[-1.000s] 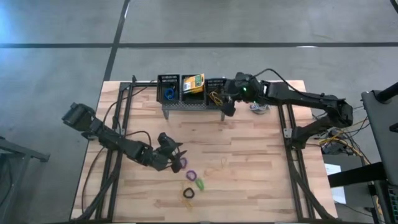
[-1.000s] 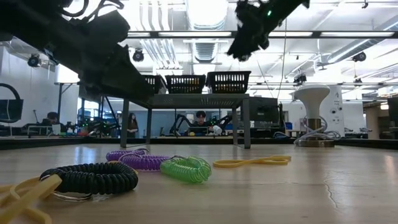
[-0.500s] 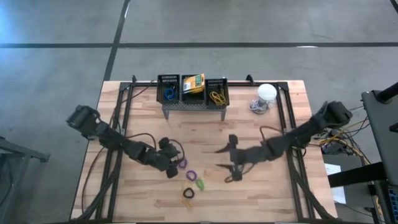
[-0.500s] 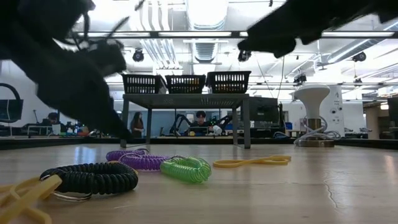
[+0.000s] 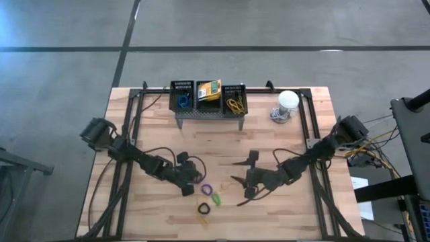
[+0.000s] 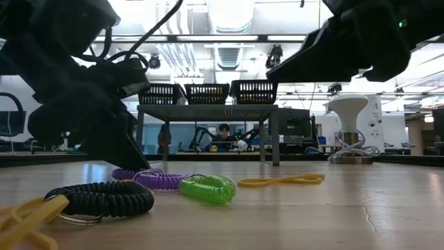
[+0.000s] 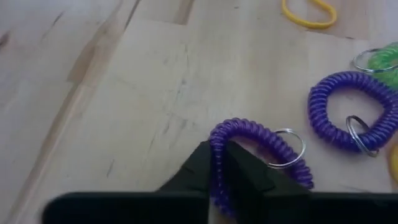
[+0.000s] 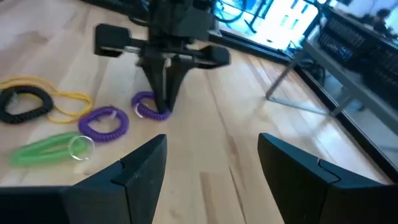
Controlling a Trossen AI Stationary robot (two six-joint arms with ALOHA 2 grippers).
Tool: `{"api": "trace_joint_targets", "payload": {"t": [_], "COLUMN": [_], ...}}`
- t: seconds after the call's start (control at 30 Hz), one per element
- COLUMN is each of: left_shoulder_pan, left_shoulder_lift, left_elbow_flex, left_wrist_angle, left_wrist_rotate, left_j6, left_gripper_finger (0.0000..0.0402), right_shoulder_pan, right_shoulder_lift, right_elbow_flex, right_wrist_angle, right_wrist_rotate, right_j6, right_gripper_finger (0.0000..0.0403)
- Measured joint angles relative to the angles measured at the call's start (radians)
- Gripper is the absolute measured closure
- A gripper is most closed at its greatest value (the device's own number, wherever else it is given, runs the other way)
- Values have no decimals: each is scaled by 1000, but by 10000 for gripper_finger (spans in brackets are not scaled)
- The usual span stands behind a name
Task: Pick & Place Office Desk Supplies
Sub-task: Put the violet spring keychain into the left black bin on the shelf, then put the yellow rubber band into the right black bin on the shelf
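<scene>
purple loop [image 7: 261, 149] now pinched by left tool [image 7: 214, 163], right tool [image 8: 208, 163] lower, wide open

light: bright overhead, ceiling glare in low view | shadows: soft | blur: near foreground, arms silhouetted

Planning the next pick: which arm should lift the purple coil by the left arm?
Left: its hand is already shut on that purple spiral plastic coil; the right hand hangs open, apart from it.

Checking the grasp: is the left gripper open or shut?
Shut: the left gripper pinches a purple coil loop lying on the table.
</scene>
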Motion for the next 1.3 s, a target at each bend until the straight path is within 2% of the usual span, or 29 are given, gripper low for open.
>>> {"api": "trace_joint_targets", "payload": {"t": [0.07, 0.13, 0.23, 0.33, 0.43, 0.53, 0.63, 0.73, 0.93, 1.1, 1.2, 1.3], "left_shoulder_pan": [-3, -13, -43, -66, -41, 21, 133, 299, 699, 995, 1102, 1123], "left_shoulder_lift": [-15, -49, -133, -200, -288, -370, -445, -491, -500, -501, -503, -513], "left_elbow_flex": [8, 36, 109, 170, 242, 317, 375, 389, 372, 379, 415, 429], "left_wrist_angle": [-26, -37, -4, -23, -75, -226, -342, -352, -432, -510, -566, -621], "left_wrist_rotate": [-37, -70, -122, -276, -505, -691, -717, -620, -298, 134, 346, 520], "left_j6": [-1, 9, 121, 273, 409, 472, 492, 543, 579, 498, 379, 316], "left_gripper_finger": [385, 383, 378, 378, 378, 377, 377, 371, 329, 259, 221, 199], "right_shoulder_pan": [0, -1, -1, 0, 0, -1, -1, -1, -1, -1, -1, -1], "right_shoulder_lift": [2, 2, -9, -8, 0, 0, -1, -1, -1, -1, -1, -1], "right_elbow_flex": [6, 18, 24, 27, 32, 32, 32, 31, 31, 30, 30, 29], "right_wrist_angle": [-3, -3, -3, -4, -6, -7, -10, -12, -12, -12, -16, -30], "right_wrist_rotate": [-2, 0, 2, 1, 1, 1, 1, 1, 1, 0, -1, -2], "right_j6": [-28, -33, -33, -34, -37, -33, -29, -21, -22, -25, -25, -22], "right_gripper_finger": [156, 156, 156, 156, 156, 156, 156, 156, 156, 156, 156, 156]}}
